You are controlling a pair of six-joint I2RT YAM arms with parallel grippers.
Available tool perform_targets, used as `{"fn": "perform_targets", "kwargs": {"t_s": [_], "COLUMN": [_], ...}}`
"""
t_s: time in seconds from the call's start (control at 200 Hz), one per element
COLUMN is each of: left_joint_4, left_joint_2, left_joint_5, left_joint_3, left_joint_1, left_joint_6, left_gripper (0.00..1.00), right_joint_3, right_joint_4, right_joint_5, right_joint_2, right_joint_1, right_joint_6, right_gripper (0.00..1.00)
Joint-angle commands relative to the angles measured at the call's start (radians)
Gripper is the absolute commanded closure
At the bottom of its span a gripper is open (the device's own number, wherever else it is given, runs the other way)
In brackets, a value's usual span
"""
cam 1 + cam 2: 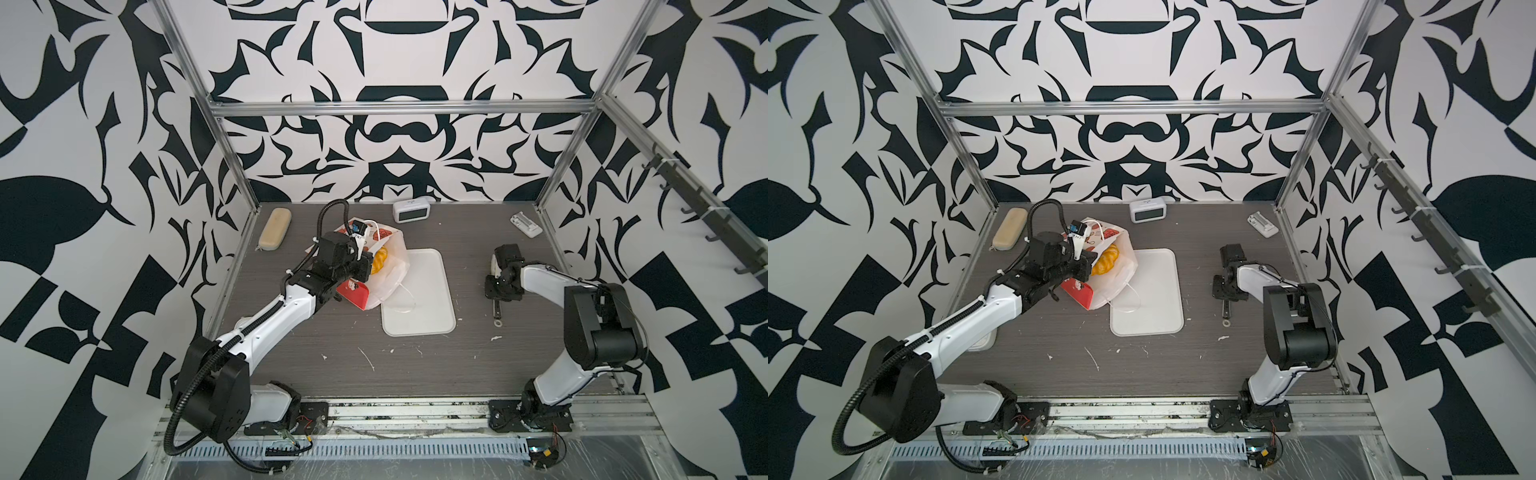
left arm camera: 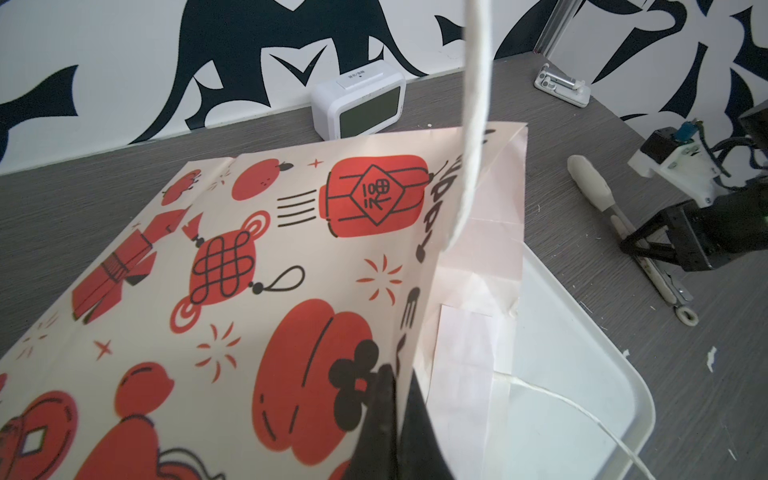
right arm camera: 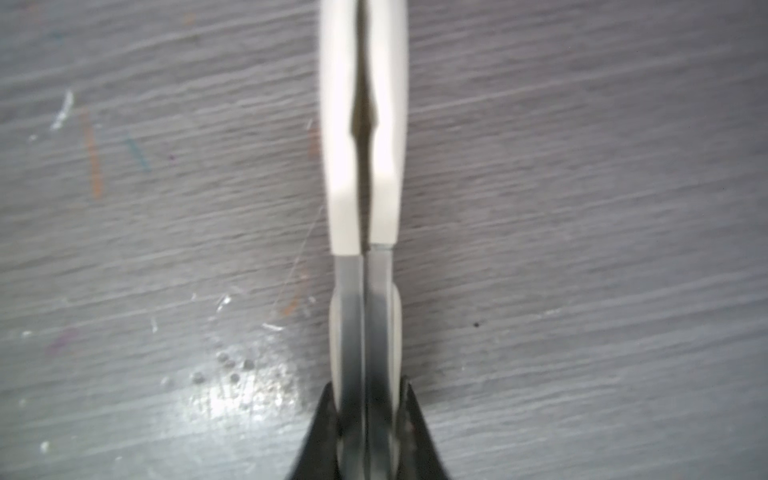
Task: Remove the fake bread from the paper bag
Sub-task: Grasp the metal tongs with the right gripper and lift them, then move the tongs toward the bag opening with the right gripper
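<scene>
The paper bag (image 1: 392,270) lies tipped over, its mouth on the white tray (image 1: 432,307). Its printed red-and-cream side (image 2: 249,270) fills the left wrist view. Golden fake bread (image 1: 379,259) shows inside the open mouth in both top views (image 1: 1106,259). My left gripper (image 2: 397,399) is shut on the bag's rim, with one black finger outside and one inside. A white cord handle (image 2: 473,124) hangs in front of the left wrist camera. To the right of the tray my right gripper (image 1: 496,297) is shut on metal tongs (image 3: 361,166) with white tips, squeezed together just over the table.
A white digital clock (image 1: 411,210) stands at the back wall. A beige oblong case (image 1: 274,229) lies at the back left, and a small white device (image 1: 526,225) at the back right. Metal frame posts bound the grey table (image 1: 415,365).
</scene>
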Motion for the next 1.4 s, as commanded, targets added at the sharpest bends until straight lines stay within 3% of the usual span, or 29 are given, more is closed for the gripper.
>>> {"fn": "perform_targets", "kwargs": {"t_s": [0.0, 0.19, 0.365, 0.51, 0.71, 1.04, 1.275, 1.395], "left_joint_4": [0.050, 0.030, 0.021, 0.009, 0.002, 0.004, 0.011, 0.011], "left_joint_2": [-0.028, -0.028, -0.034, -0.040, -0.054, -0.074, -0.070, -0.030], "left_joint_5": [0.030, 0.033, 0.040, 0.051, 0.073, 0.079, 0.077, 0.070], "left_joint_3": [-0.012, 0.000, 0.007, 0.007, -0.001, -0.001, 0.002, 0.004], "left_joint_1": [0.002, 0.002, 0.002, 0.001, -0.001, -0.008, -0.021, -0.026], "left_joint_6": [-0.018, -0.007, 0.010, 0.020, 0.019, 0.014, 0.014, 0.018], "left_gripper": [1.00, 1.00, 1.00, 1.00, 1.00, 1.00, 1.00, 1.00], "right_joint_3": [-0.024, -0.066, 0.000, 0.159, 0.341, 0.403, 0.424, 0.437], "right_joint_4": [-0.020, -0.068, -0.198, -0.367, -0.483, -0.480, -0.470, -0.476], "right_joint_5": [-0.044, -0.218, -0.205, -0.141, -0.118, -0.057, -0.018, -0.024], "right_joint_2": [-0.055, -0.265, -0.404, -0.374, -0.230, -0.149, -0.168, -0.168], "right_joint_1": [-0.003, 0.056, 0.314, 0.543, 0.760, 0.804, 0.806, 0.806], "right_joint_6": [0.007, 0.026, -0.018, -0.050, -0.095, -0.116, -0.108, -0.104], "right_gripper": [1.00, 1.00, 1.00, 1.00, 1.00, 1.00, 0.74, 0.69]}}
